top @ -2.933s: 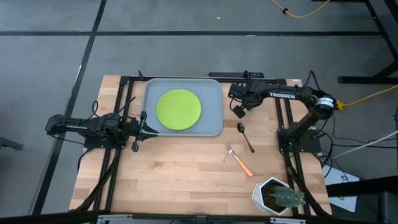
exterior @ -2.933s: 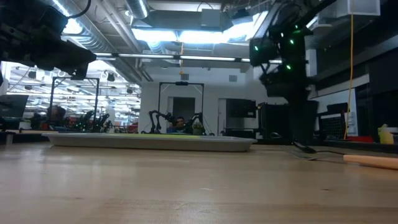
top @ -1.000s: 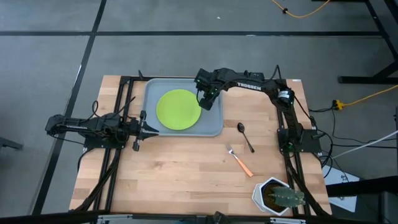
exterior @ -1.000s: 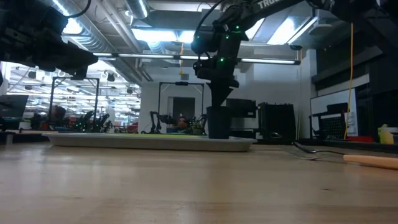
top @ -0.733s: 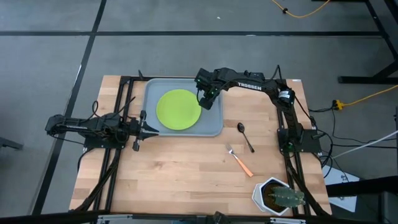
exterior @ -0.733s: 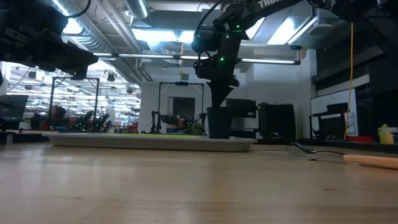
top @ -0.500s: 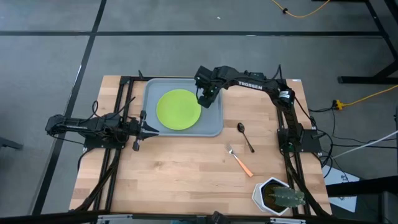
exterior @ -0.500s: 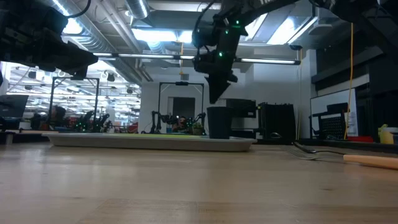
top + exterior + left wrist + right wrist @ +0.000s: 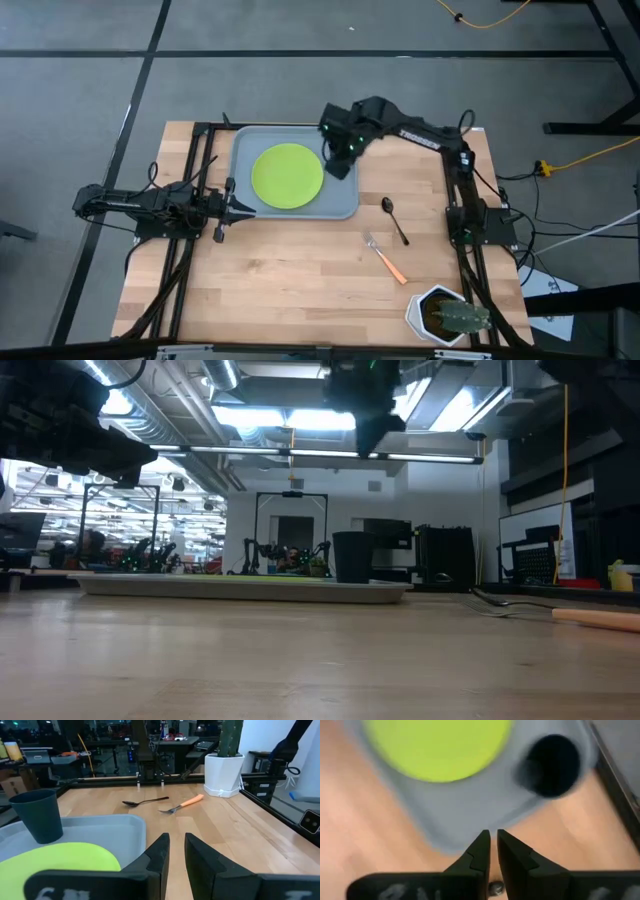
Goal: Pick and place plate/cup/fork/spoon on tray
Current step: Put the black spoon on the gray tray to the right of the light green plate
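The black cup (image 9: 352,557) stands upright on its base at the right end of the grey-blue tray (image 9: 242,145), beside the lime-green plate (image 9: 287,176), which lies flat in the tray. My right gripper (image 9: 366,440) is nearly shut and empty, high above the cup; its wrist view looks down on the cup (image 9: 553,765) and the plate (image 9: 435,745). The dark spoon (image 9: 394,218) and the orange-handled fork (image 9: 386,259) lie flat on the table, right of the tray. My left gripper (image 9: 226,206) is slightly open and waits by the tray's near left corner.
A white hexagonal pot with a cactus (image 9: 445,315) stands at the table's near right corner. Black frame rails run along the table's left, right and far sides. Bare wood lies between the tray and the near edge.
My right gripper has let go of the cup and gone straight up, then a little toward the table's right edge. The cup stays upright in the tray where it was set.
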You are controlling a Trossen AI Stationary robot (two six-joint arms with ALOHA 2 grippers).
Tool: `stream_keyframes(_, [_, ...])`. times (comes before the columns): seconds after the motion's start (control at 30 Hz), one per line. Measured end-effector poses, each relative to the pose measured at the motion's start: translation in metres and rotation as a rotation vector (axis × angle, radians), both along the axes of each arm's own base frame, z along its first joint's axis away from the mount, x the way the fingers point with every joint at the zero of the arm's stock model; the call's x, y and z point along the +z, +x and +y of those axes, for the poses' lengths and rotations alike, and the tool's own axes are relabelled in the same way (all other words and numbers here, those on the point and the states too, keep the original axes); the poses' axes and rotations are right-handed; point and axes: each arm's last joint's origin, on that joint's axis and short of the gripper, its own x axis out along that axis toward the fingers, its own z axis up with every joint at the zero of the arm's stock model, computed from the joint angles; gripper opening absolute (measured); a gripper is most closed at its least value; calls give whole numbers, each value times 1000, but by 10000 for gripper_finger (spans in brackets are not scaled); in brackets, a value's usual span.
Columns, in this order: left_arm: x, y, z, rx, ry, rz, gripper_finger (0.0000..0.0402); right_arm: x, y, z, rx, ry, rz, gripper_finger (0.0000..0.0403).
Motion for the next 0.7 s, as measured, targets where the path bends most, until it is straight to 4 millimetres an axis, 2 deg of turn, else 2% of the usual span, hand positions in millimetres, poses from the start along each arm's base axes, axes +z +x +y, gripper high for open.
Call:
stream_keyframes(0.13, [0,0,0,-1,0,0,53,10,-8,42,129,-41,21,39])
stream_keyframes(0.23, [0,0,0,0,1,1,53,2,-17,64,165,-99,82,39])
stream_keyframes(0.33, [0,0,0,-1,0,1,53,-10,-42,76,118,-124,158,39])
stream_keyframes(0.47, [0,0,0,-1,-7,2,53,-48,-89,86,-121,-71,273,39])
stream_keyframes(0.57, [0,0,0,-4,-9,2,53,-76,-123,96,-311,16,234,39])
stream_keyframes(0.7, [0,0,0,-5,5,1,53,-119,-146,108,-434,91,124,39])
